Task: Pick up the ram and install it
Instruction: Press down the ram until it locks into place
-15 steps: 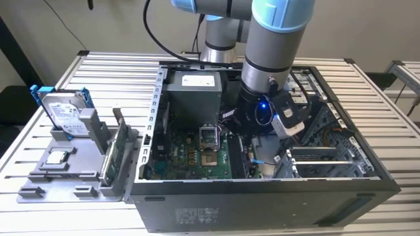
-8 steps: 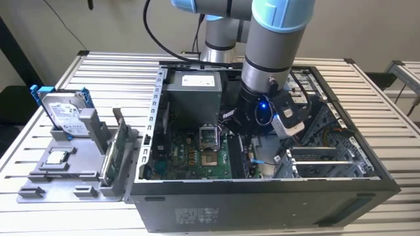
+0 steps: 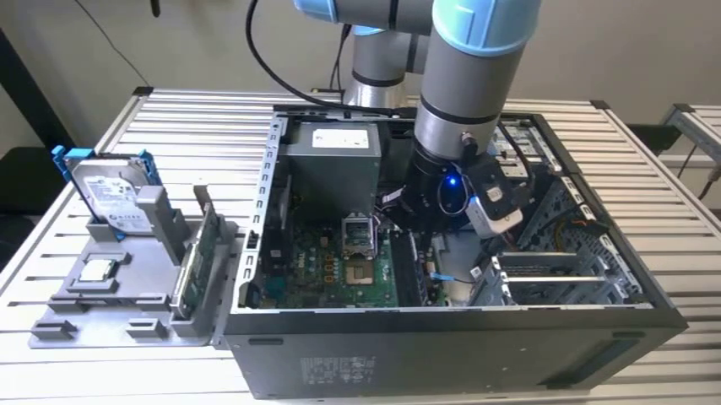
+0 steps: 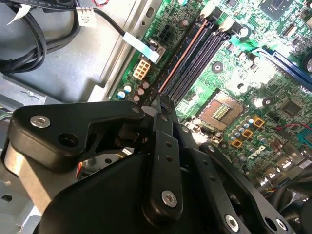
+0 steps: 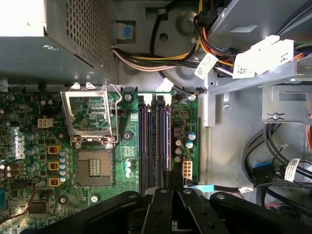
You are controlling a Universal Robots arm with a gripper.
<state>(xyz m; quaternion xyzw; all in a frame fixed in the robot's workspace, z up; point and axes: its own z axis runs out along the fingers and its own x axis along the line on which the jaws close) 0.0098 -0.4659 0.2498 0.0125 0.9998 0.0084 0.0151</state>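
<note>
**Fingers at the slots, shut on nothing**

My gripper (image 5: 169, 189) is down inside the open computer case (image 3: 451, 346), right over the memory slots (image 5: 151, 141) on the motherboard (image 5: 29, 146). The fingers are drawn together. They hold no ram. They line up with the outermost slot, the one nearest the white connector (image 5: 187, 170) and the small capacitors (image 5: 179, 146). I can't tell whether they are touching or just above the slot. The second wrist view shows the same thing: fingertips pinched close, pointing at the end of the slot bank.

Over on the exterior view's left, the grey tray (image 3: 101, 325) has the hard drive (image 3: 113, 198) standing in it, well apart from me.

Risks, as I judge them:
- Stick slightly skewed against the slot. Pushing down then would jam an edge on the slot wall or flex the board.
- Wrong slot. The four lie tight side by side, so a small sideways offset lands it in the neighbour.
- Notch reversed. The stick would refuse to seat, and force could crack it.
- End latches not open. I can't see their state, and a shut one would block the stick.
- Gripped on a thin edge, the stick could tilt or slip under load.
- Finger linkages are close to the capacitors and connector, so a sideways nudge could clip them.
</note>
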